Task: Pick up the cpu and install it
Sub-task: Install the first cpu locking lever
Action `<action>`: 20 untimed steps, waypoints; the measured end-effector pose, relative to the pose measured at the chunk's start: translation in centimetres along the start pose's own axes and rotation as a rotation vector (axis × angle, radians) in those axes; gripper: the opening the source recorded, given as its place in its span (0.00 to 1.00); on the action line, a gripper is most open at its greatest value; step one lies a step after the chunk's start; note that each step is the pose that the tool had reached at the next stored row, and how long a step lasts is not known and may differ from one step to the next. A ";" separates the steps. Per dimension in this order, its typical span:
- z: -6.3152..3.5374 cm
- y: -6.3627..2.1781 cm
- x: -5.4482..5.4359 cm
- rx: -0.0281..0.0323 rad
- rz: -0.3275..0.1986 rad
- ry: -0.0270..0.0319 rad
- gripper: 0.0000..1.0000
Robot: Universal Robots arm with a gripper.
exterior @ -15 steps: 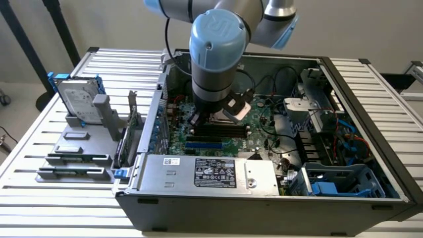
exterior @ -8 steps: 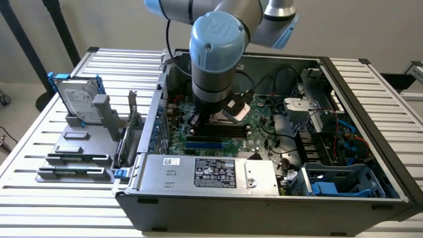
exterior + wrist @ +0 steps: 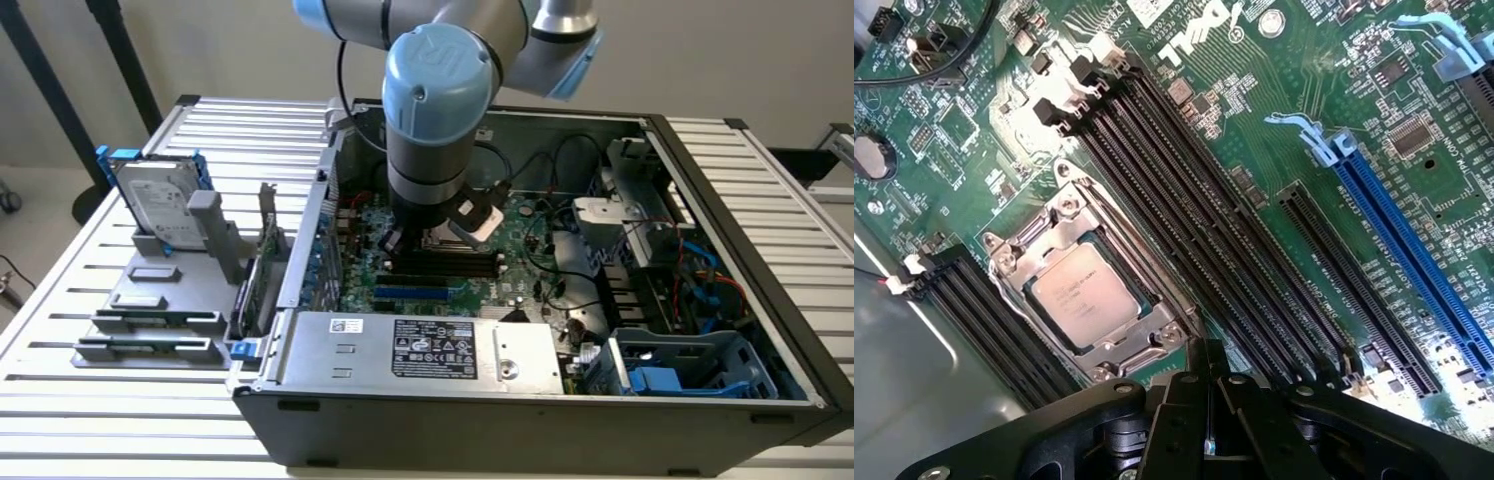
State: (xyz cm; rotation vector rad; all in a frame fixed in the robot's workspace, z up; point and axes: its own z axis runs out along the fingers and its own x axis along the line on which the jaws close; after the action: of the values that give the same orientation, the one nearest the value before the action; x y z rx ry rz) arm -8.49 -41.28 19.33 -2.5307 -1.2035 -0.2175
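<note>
The cpu (image 3: pixel 1086 297), a small square chip with a shiny silver-grey top, lies flat inside the metal socket frame (image 3: pixel 1154 345) on the green motherboard (image 3: pixel 1274 130). My gripper (image 3: pixel 1206 352) hovers just beside the socket's corner, its dark fingers pressed together with nothing between them, apart from the chip. In the exterior view my arm (image 3: pixel 434 110) reaches straight down into the open computer case (image 3: pixel 534 400), over the middle of the board.
Long black memory slots (image 3: pixel 1194 210) run beside the socket, and a blue expansion slot (image 3: pixel 1414 260) lies further off. A power supply (image 3: pixel 427 350) fills the case front. Outside the case, on the exterior view's left, a hard drive (image 3: pixel 158 200) stands in a grey holder.
</note>
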 end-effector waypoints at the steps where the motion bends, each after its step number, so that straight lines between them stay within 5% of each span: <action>1: 0.05 -0.02 0.0 -0.0007 0.000 -0.0009 0.11; 6: 0.24 -0.10 0.1 -0.0049 0.000 -0.0060 0.11; 12: 0.25 -0.11 0.1 -0.0194 0.000 -0.0239 0.11; 20: -0.83 -0.41 0.5 -0.0202 0.000 -0.0249 0.11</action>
State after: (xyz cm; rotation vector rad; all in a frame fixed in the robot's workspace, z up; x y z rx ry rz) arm -8.51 -41.00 20.32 -2.5581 -1.2163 -0.1996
